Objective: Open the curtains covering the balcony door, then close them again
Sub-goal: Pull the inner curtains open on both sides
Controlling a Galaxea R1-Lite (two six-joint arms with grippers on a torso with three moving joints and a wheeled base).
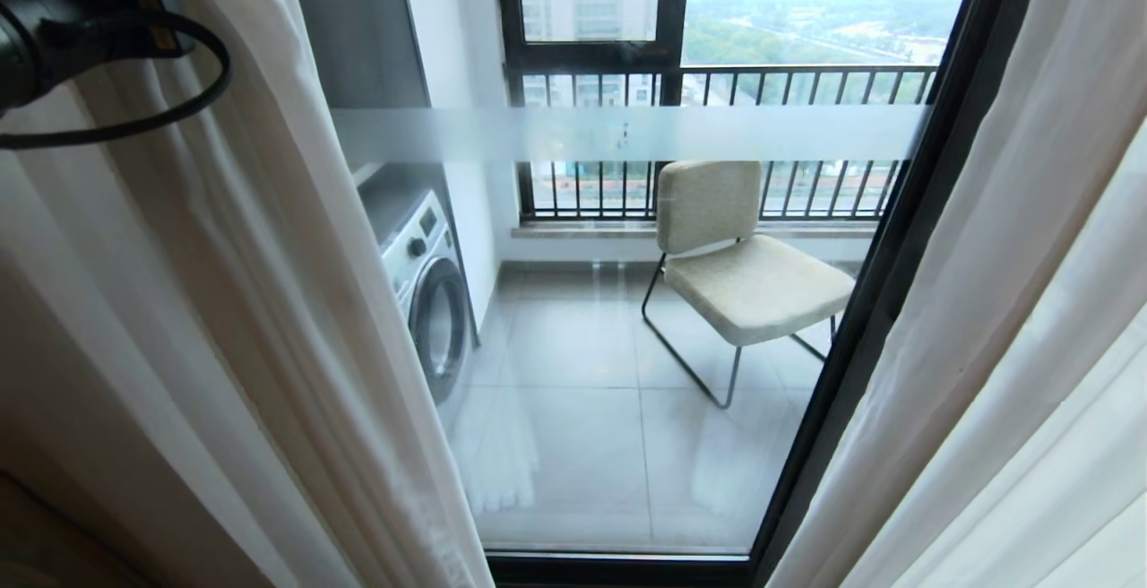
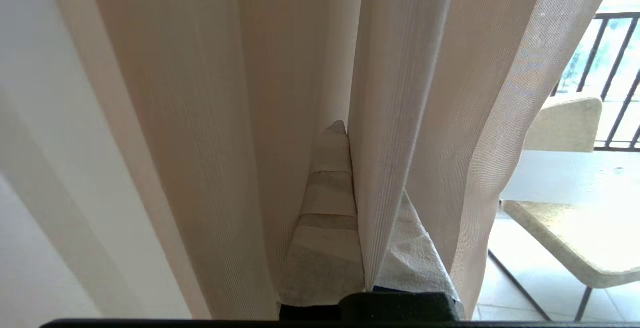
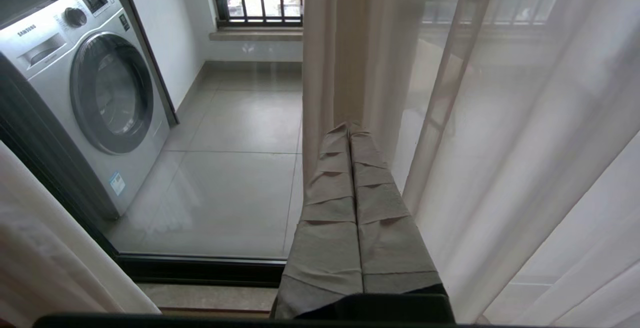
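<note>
The curtains are parted. One pale sheer panel (image 1: pixel 224 301) hangs on the left and another (image 1: pixel 1013 346) on the right. Between them shows the glass balcony door (image 1: pixel 627 445) with its dark frame (image 1: pixel 860 346) and frosted band (image 1: pixel 627 133). My left arm (image 1: pixel 54 32) reaches into the left panel at the top left. In the left wrist view my left gripper (image 2: pixel 367 178) is shut on a fold of the sheer curtain (image 2: pixel 385 118), and its taped fingers (image 2: pixel 325 208) press it from both sides. My right gripper (image 3: pixel 350 130) is shut on nothing, low beside the right panel (image 3: pixel 525 168).
Behind the glass, a white washing machine (image 1: pixel 430 292) stands at the left of the balcony. A beige chair (image 1: pixel 744 274) on a thin metal frame stands at the right. A black barred railing (image 1: pixel 717 86) runs under the far window. The door's bottom track (image 3: pixel 200 268) lies by the floor.
</note>
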